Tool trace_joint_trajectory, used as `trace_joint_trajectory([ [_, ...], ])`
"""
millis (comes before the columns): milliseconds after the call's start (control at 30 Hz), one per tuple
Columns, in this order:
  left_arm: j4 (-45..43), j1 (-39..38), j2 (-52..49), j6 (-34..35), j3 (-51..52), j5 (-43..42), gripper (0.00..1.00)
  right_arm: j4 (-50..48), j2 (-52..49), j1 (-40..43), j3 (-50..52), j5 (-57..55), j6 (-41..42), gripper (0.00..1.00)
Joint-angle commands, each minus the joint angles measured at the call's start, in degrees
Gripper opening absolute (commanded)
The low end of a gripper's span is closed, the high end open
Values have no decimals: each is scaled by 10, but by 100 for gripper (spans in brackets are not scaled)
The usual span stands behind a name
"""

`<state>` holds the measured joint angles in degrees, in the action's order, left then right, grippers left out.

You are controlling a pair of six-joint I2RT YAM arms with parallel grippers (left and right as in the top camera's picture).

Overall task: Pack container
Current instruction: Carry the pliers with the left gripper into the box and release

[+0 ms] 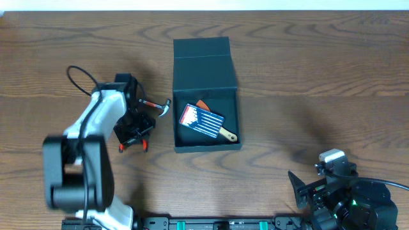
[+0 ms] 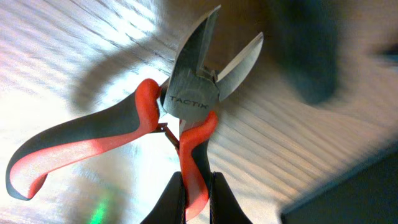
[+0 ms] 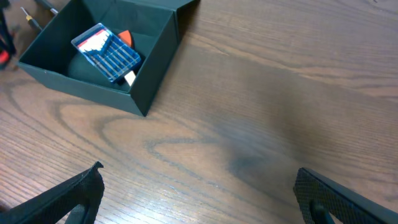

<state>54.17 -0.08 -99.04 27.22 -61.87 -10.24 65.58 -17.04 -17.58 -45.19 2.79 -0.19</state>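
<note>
The container sits open on the bench. It is light cardboard and likely to slide, so I'd take its wall. Left of it, my left claw pinches one handle of the cutters; my right claw gapes wide.

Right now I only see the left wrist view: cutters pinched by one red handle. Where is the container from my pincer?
Observer: The container sits to the right of the left pincer, lid open.
Operator: Anything in the way?
Observer: A small hammer lies by its left wall, slightly beyond your pincer.
Operator: Room for the cutters?
Observer: Probably; a blue pack of bits lies inside, with bare floor along the near side.
</note>
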Motion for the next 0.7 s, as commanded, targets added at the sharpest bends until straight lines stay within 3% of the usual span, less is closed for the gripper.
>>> trace_joint_trajectory([
  [0,4,0,98,12,-5,9,6,0,2,4,0,-2,10,99],
  [267,4,-29,244,31,-28,2,6,0,2,4,0,-2,10,99],
  [567,-32,-222,169,135,-139,7,6,0,2,4,0,-2,10,99],
  [667,-68,-268,134,216,-156,7,6,0,2,4,0,-2,10,99],
])
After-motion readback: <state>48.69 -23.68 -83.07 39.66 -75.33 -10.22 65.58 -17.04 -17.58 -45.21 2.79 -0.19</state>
